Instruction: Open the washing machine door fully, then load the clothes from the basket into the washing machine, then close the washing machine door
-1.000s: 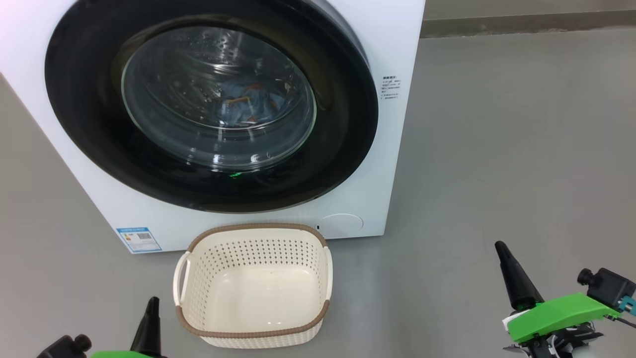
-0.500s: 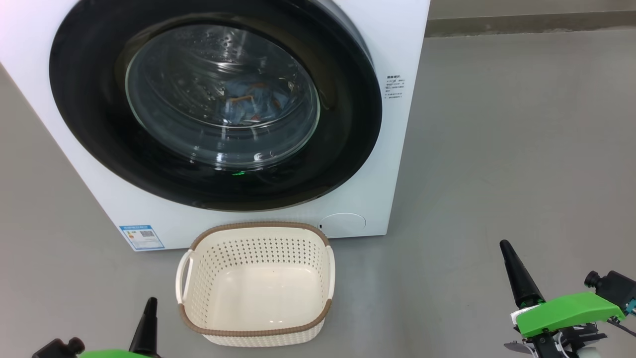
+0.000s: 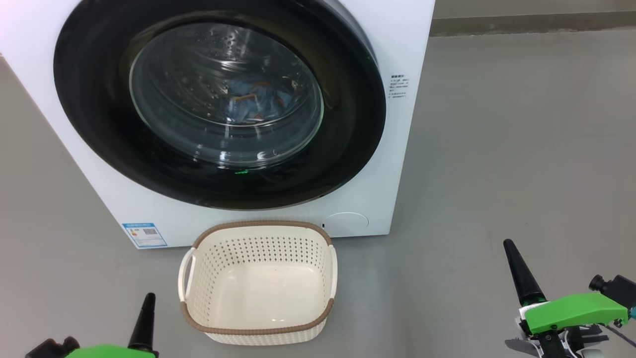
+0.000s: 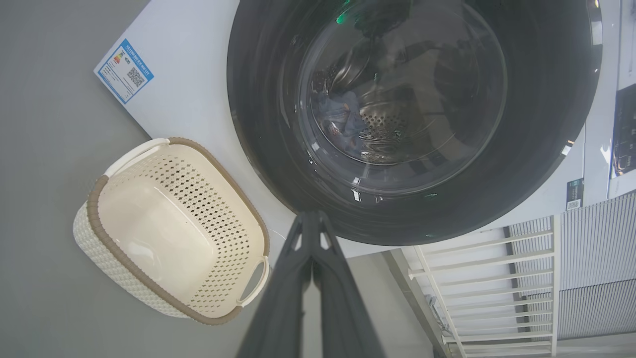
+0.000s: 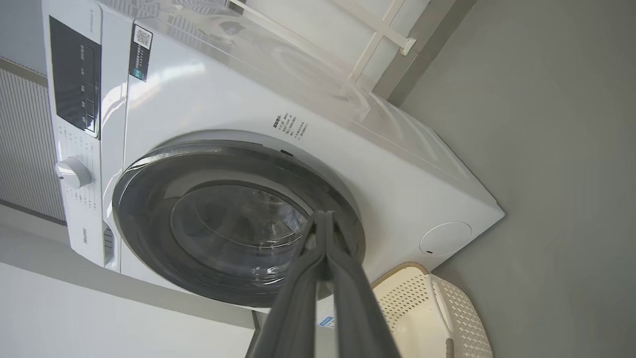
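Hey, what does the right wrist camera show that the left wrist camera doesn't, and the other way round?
Right wrist view, not the left: on the washing machine, the white dial and the round cover low on its front. Left wrist view, not the right: the clothes behind the door glass, and the basket whole, with nothing in it. Both: the washing machine door shut, the basket at the machine's foot, and each arm's own gripper, left gripper and right gripper, fingers together.
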`<state>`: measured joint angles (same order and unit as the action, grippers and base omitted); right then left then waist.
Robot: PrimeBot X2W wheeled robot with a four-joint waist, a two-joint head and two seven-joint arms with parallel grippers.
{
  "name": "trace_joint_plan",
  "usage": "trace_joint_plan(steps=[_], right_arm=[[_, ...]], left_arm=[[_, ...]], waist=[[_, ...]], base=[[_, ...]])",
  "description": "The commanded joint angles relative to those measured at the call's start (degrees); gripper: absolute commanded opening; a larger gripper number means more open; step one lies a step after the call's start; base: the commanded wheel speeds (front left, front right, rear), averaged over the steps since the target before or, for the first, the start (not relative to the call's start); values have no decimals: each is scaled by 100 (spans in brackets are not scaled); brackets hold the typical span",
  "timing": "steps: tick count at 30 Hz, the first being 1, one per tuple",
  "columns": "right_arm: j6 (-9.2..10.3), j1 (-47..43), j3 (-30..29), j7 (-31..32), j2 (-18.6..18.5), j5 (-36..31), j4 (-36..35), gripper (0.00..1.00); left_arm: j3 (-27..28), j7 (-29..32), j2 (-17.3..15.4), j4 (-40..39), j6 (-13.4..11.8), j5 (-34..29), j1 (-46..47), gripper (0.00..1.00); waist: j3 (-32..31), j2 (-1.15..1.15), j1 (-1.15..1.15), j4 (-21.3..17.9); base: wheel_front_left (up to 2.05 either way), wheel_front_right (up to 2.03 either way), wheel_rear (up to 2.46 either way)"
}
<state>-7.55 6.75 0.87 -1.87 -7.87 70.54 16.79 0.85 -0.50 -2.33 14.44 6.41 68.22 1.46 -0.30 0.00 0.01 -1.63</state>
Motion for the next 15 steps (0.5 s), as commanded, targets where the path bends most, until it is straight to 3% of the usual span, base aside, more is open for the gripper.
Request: trace_joint_plan(steps=[1,15], right_arm=[[4,45,18,42,-11,145,-176,0],[5,24,-194,273,128,831,-198,0]], left_arm=[[168,30,-61,-107,43,134,277,0],[302,250,-59,-75,61,867,356,0]], waist=[[1,0,0,4],[11,0,0,56]], base=[[0,0,0],[0,0,0]])
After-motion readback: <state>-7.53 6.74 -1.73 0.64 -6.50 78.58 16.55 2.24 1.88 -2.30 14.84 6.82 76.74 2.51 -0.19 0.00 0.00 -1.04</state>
